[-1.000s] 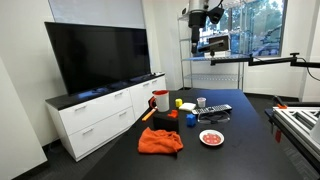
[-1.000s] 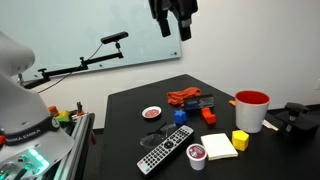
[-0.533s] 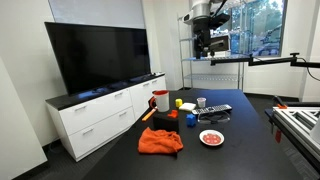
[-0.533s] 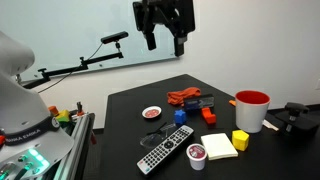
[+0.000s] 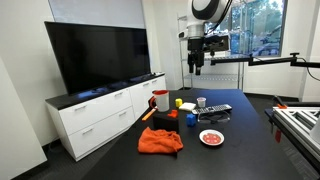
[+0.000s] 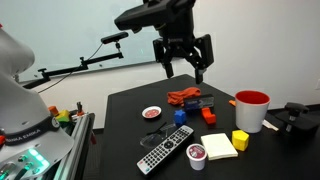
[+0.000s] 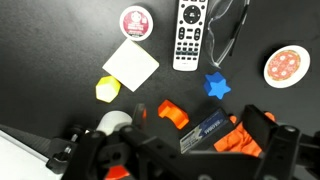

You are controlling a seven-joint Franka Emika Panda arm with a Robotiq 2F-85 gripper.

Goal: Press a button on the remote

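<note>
Where the remote lies: flat on the black worktop [image 6: 130, 110], keys up. In the wrist view the remote [image 7: 190, 35] runs up and down the picture, and its far end is cut off by the top edge.
Remote, look: a long white slab with squared corners. Rows of small dark keys cover the top, with a ring-shaped cluster toward the far end. In an exterior view it [image 6: 165, 155] lies slantwise near the worktop's front edge.
Remote, neighbours: a round tin with a red lid [image 7: 135, 20] and a white square pad [image 7: 131, 64] lie on one side. A pair of clear glasses with dark arms lies just beside it on the other side. A blue star block [image 7: 215, 85] sits near its nearer end.
Hand: the hand [image 6: 183, 64] hangs high over the worktop, well apart from the remote and pointing down. Its fingers [image 6: 200, 72] stand wide apart with nothing between them. In the wrist view the hand [image 7: 180, 152] fills the bottom edge, over an orange cloth [image 7: 232, 138].
Other things: a yellow block [image 7: 108, 89], a white-rimmed plate [image 7: 287, 65] with a red middle and a white cup with a red inside [image 6: 251, 110].
Writing: the key markings are too small to read. The tin's lid bears a pale mark that cannot be made out. A dark flat box [image 7: 205, 130] against the cloth has a pale band that is also unreadable.
Room: a large dark television [image 5: 98, 55] stands on a white cabinet [image 5: 100, 118].
</note>
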